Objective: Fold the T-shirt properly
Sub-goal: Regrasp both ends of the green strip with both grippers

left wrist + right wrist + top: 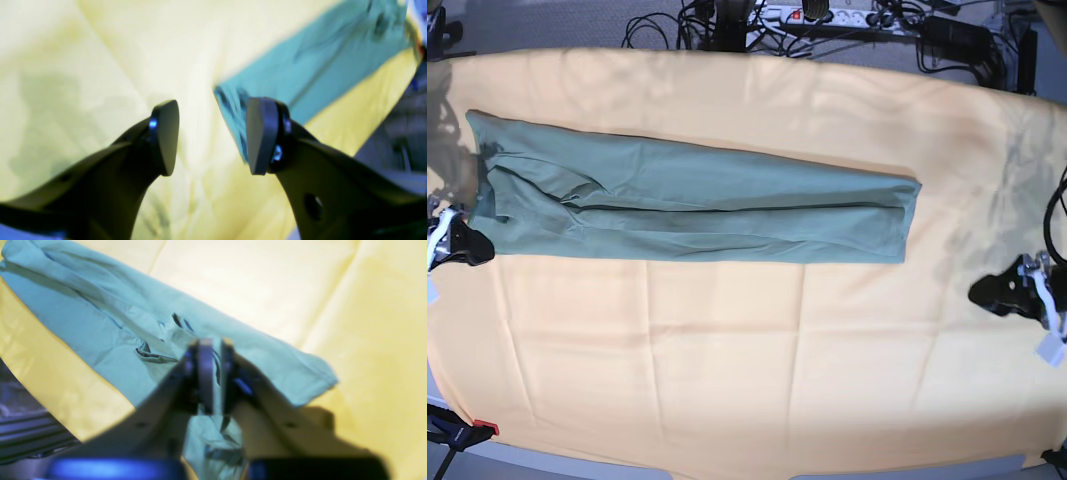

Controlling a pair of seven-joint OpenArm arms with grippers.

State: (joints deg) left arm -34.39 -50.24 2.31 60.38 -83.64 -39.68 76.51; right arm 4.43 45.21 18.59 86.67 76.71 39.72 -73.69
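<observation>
No container shows in any view; everything lies on a table covered by a yellow-orange cloth [727, 380] that spans nearly the whole surface, creased in a loose grid.

The T-shirt [697, 205] lies on the far half of that cloth, folded lengthwise into a long narrow band that runs across the base view. It is plain sage green with no print. A seam or fold line runs along its length just below the middle, and the end at that view's left is bunched into a few wrinkles, while the other end is cut off square. In the right wrist view the shirt [110, 330] shows soft creases and a rounded, hemmed corner lying on the cloth.

The right gripper [467, 245] hangs well above the near corner of the bunched end, at the base view's left edge. Seen from its wrist camera, the gripper [213, 373] has its pads drawn together over the fabric; whether any cloth is pinched between them cannot be told.

The left gripper [999, 292] is moving in the air, apart from the shirt, near the opposite table edge. From its own camera the gripper [211, 136] stands part open with nothing between the pads, the shirt's square end [313, 66] beyond it
</observation>
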